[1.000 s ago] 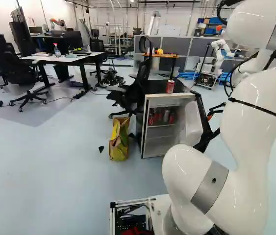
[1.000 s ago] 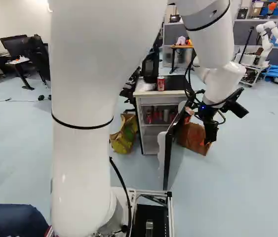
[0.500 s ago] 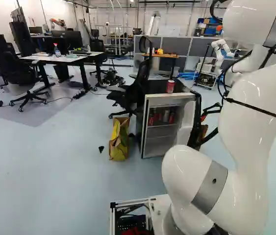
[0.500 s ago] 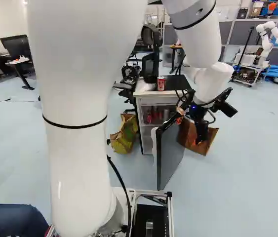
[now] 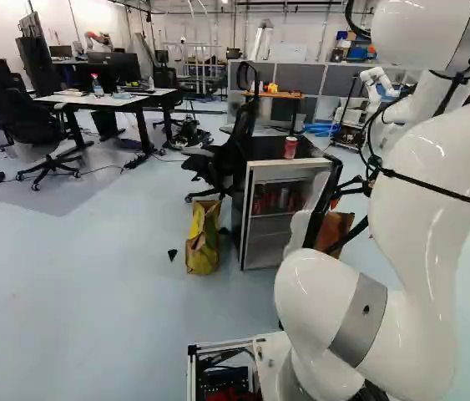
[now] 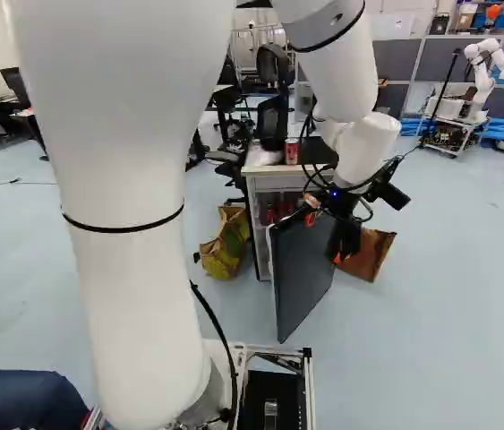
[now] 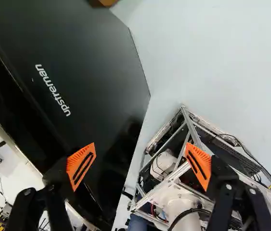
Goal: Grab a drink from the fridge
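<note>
GRIPPER: I read my gripper [image 6: 337, 256] right of centre in the right base view, fingers spread | DOOR: open; outer face of fridge door [image 6: 303, 273] beside one finger, contact unclear | DRINKS: cans [image 5: 283, 199] inside fridge [image 5: 278, 170], right of centre in left base view; red can [image 5: 290, 149] on top.

On the dark fridge door [image 7: 96, 62] — in white lowercase lettering [image 7: 53, 90] — stands "upstreman".
</note>
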Controlling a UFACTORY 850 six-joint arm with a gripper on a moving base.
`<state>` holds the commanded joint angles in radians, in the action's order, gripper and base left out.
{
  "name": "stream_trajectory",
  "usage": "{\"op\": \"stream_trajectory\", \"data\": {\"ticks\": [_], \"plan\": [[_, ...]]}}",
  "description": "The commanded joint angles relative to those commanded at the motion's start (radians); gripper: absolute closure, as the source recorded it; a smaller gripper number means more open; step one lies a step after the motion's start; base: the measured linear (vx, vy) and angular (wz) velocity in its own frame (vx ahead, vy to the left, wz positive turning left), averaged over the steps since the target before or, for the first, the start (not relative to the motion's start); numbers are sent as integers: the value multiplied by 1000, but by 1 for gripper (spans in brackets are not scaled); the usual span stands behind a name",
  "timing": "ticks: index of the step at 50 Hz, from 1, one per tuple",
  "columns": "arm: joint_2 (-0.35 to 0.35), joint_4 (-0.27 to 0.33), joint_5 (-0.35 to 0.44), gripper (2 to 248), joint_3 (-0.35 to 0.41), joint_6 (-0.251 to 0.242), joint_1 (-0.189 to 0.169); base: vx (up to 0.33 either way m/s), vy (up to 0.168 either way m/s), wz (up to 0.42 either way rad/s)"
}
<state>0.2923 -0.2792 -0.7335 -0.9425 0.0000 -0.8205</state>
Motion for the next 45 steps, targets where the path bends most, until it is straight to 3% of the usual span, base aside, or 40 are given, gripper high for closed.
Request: {"op": "stream_trajectory", "data": {"ticks": [45], "plan": [[-58, 0, 33, 3, 78, 0, 136, 0, 0, 0]]}}
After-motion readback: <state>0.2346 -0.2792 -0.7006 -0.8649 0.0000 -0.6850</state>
